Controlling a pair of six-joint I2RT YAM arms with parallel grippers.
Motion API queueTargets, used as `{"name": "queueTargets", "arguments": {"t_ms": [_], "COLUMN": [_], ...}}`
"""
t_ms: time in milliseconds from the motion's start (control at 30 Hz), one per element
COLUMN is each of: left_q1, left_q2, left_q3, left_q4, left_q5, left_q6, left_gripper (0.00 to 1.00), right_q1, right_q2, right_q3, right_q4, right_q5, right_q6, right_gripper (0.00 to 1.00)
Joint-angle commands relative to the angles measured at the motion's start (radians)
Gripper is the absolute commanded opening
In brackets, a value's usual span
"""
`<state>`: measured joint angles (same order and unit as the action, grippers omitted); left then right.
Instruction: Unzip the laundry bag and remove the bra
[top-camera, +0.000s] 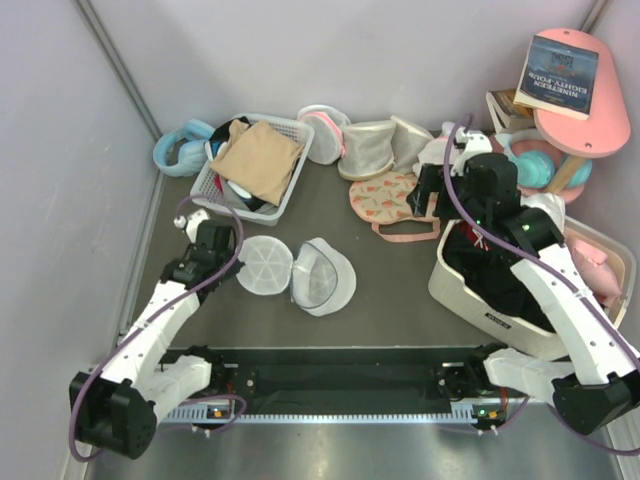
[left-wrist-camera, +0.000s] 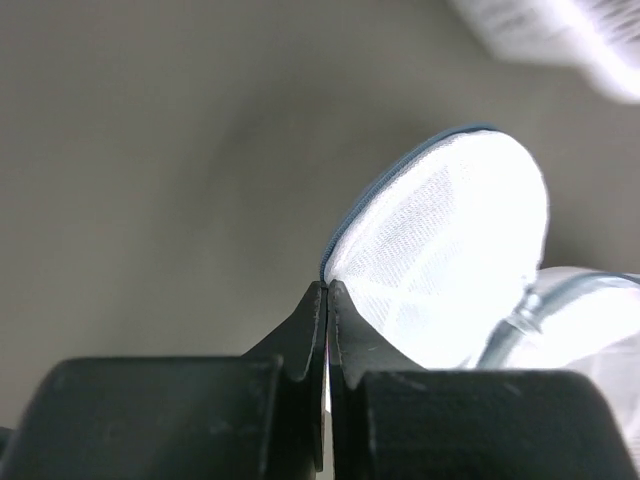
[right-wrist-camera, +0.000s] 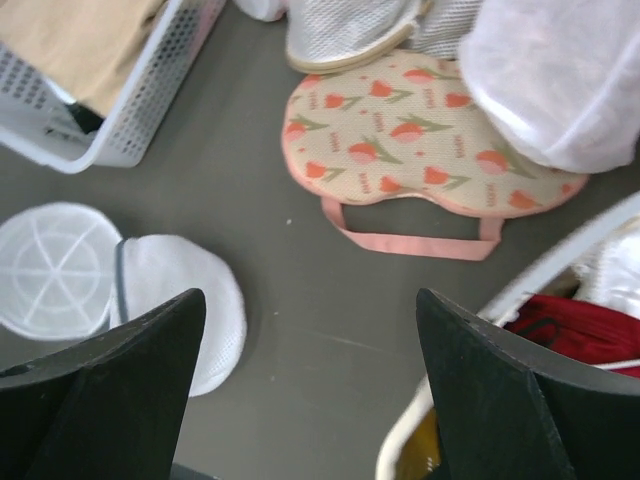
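Note:
The round white mesh laundry bag (top-camera: 297, 271) lies open in two halves on the table's middle. One half lies flat with a ribbed inside (right-wrist-camera: 55, 268), the other is domed (right-wrist-camera: 180, 305). No black bra shows in either half. My left gripper (top-camera: 232, 262) is shut on the bag's grey zipper rim (left-wrist-camera: 400, 165) at the left half's edge; in the left wrist view the fingers (left-wrist-camera: 328, 290) pinch it. My right gripper (top-camera: 432, 192) is open and empty, hovering above the table right of the bag (right-wrist-camera: 310, 295). Black fabric (top-camera: 490, 280) lies in the cream bin; I cannot tell if it is the bra.
A white slatted basket (top-camera: 215, 185) with tan cloth (top-camera: 258, 160) stands at back left. A floral pouch (top-camera: 385, 197) with a pink strap, and pink-trimmed mesh bags (top-camera: 368, 148), lie at the back. The cream bin (top-camera: 450, 290) stands right; a red garment (right-wrist-camera: 575, 330) shows in it.

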<state>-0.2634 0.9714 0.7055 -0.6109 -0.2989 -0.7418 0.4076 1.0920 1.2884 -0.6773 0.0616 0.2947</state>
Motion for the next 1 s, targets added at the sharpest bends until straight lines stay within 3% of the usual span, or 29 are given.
{"name": "queueTargets", "arguments": {"t_ms": [0, 200, 600, 767, 967], "left_q1": [0.003, -0.023, -0.557, -0.677, -0.755], "left_q2": [0.01, 0.07, 0.34, 0.441, 0.466], "left_q3": [0.164, 0.325, 0.531, 0.572, 0.531], "left_q4": [-0.108, -0.141, -0.178, -0.21, -0.126], "left_q5": [-0.054, -0.028, -0.275, -0.304, -0.201], "left_q6": [0.177, 0.295, 0.219, 0.153, 0.059], "left_gripper": [0.0, 0.0, 0.0, 0.0, 0.0], "right_q1": [0.103, 0.201, 0.206, 0.195, 0.186], "right_q2": [0.029, 0.078, 0.037, 0.009, -0.018], "right_q3": [-0.014, -0.076, -0.138, -0.15, -0.156], "right_q4": [0.088, 0.163, 0.16, 0.156, 0.134], "right_q5": [-0.045, -0.057, 0.006, 0.02, 0.058], "right_q6": [0.046, 0.122, 0.181, 0.198, 0.205], "right_gripper": [0.85, 0.85, 0.86, 0.87, 0.88]}}
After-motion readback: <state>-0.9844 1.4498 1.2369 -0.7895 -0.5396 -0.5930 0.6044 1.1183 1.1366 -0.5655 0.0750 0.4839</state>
